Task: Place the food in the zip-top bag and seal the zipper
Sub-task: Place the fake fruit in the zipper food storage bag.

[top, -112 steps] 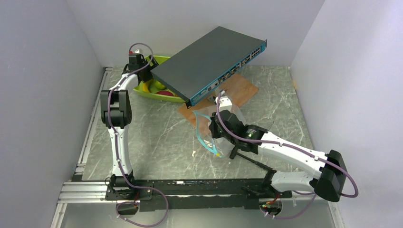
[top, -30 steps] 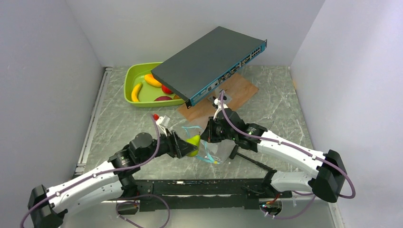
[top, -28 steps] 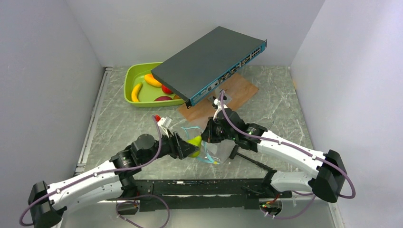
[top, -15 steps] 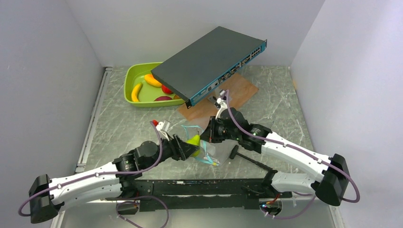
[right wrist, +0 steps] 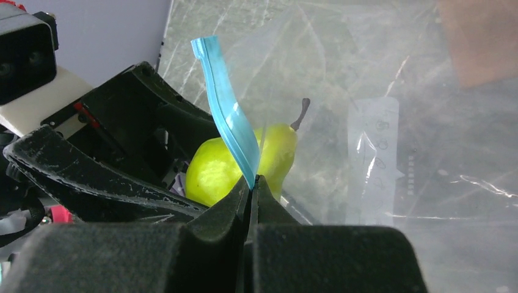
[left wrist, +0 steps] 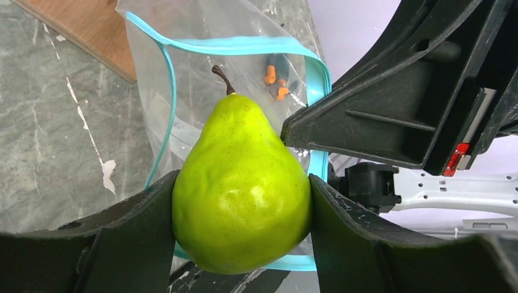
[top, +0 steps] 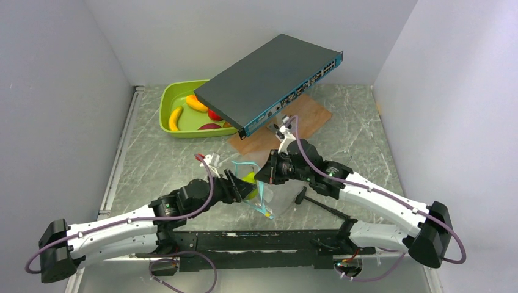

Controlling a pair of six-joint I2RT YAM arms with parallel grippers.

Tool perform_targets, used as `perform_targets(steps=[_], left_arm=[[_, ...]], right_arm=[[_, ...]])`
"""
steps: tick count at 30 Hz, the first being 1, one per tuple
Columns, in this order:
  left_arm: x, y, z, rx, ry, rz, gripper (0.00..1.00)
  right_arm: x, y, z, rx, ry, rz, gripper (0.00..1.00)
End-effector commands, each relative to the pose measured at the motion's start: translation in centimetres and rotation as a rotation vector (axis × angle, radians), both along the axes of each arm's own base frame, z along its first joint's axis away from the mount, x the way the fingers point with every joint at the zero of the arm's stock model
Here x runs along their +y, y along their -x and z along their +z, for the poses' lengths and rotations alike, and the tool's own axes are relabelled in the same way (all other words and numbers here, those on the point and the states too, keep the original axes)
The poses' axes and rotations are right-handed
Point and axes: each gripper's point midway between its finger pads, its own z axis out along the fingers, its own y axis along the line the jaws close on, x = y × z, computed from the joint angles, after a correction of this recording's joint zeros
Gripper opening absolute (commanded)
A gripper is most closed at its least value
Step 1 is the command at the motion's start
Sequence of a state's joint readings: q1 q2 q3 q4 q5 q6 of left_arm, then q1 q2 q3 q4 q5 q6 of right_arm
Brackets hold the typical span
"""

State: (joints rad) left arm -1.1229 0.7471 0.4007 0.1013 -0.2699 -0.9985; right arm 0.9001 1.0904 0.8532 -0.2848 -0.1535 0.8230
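Marble table (top: pixel 177 160), my left fingers (left wrist: pixel 137 244) clamp the green pear (left wrist: pixel 241 195), now moved up to the zip-top bag (left wrist: pixel 189 91), my right fingers (right wrist: pixel 223 213) pinch the zipper (right wrist: pixel 229 131).

Bright, even light, soft shadows; sheen on the zip-top bag (right wrist: pixel 391 165); wrist foregrounds blurred

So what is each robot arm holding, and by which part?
Left tool: glossy green toy pear, squeezed at its fat sides. Right tool: clear plastic bag, pinched on its teal zipper strip.
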Motion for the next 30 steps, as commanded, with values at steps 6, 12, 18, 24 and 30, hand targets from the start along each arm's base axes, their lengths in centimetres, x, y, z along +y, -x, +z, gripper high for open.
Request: perform_targets(steps=[6,12,18,24,30], left_arm=[[0.1,-0.6,3.9,-0.013,0.083,0.044,0.84],[1.3,-0.2,4.4,-0.026,0.091,0.054,1.00],[2.0,0.2,4.6,-0.044,0.060,0.037,1.00],[3.3,0.7,4.2,-0.051,0.024,0.034,1.00],[7.0,0.7,3.4,-0.032,-0.073,0.125,1.00]], right_arm=[[0.7,0.3,2.2,-0.028,-0.090,0.019,0.00],[0.2,-0.1,2.6,-0.060,-0.084,-0.005,0.00],[0.0,-0.5,1.8,-0.060,-0.053,-0.022,0.00],[-0.5,-0.9,1.7,-0.090,-0.031,-0.037,0.00],[-1.4,-1.6,1.0,-0.114,0.003,-0.087,0.00]])
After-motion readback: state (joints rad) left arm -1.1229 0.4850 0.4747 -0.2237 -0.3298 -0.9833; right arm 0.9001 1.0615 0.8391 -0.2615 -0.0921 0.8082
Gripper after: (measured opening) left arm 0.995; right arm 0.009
